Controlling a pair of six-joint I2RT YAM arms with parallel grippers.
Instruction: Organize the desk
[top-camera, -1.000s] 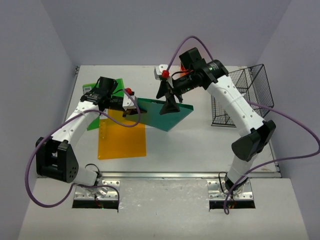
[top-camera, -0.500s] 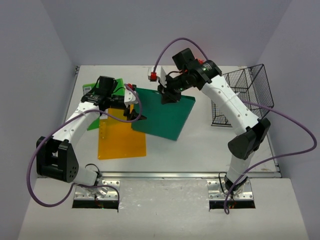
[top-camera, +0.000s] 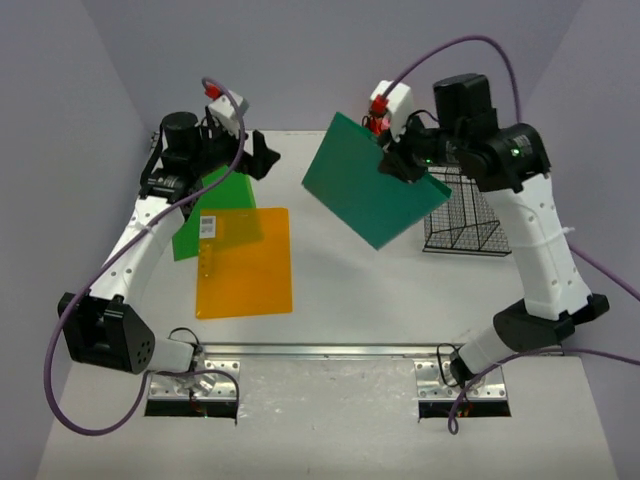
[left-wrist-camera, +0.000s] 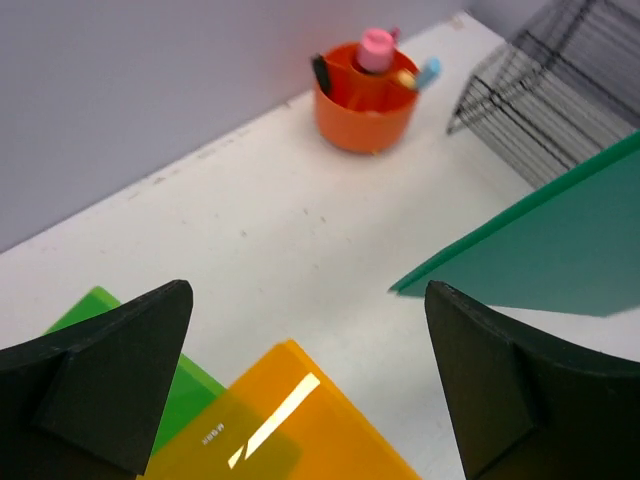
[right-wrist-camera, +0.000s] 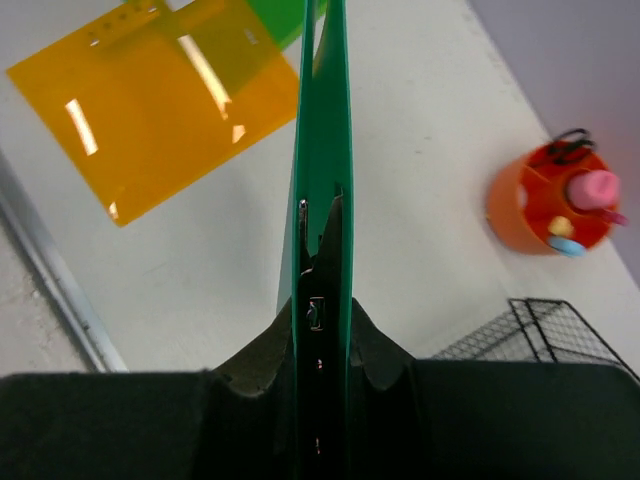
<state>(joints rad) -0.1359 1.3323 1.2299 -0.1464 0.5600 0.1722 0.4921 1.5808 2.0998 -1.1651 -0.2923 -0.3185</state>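
The right jaws hold the dark green folder (top-camera: 370, 190) up over the surface (top-camera: 350, 290), upper middle. The left jaws are wide.

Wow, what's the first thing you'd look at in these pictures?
The big dark green folder jumps out first: the right gripper is shut on its edge and holds it tilted in the air above the desk, near the black wire basket. Next is the bright orange sheet lying flat on the left side, and the orange cup of pens by the far wall.

glossy orange sheet (top-camera: 243, 265), matt white desk (top-camera: 360, 290)
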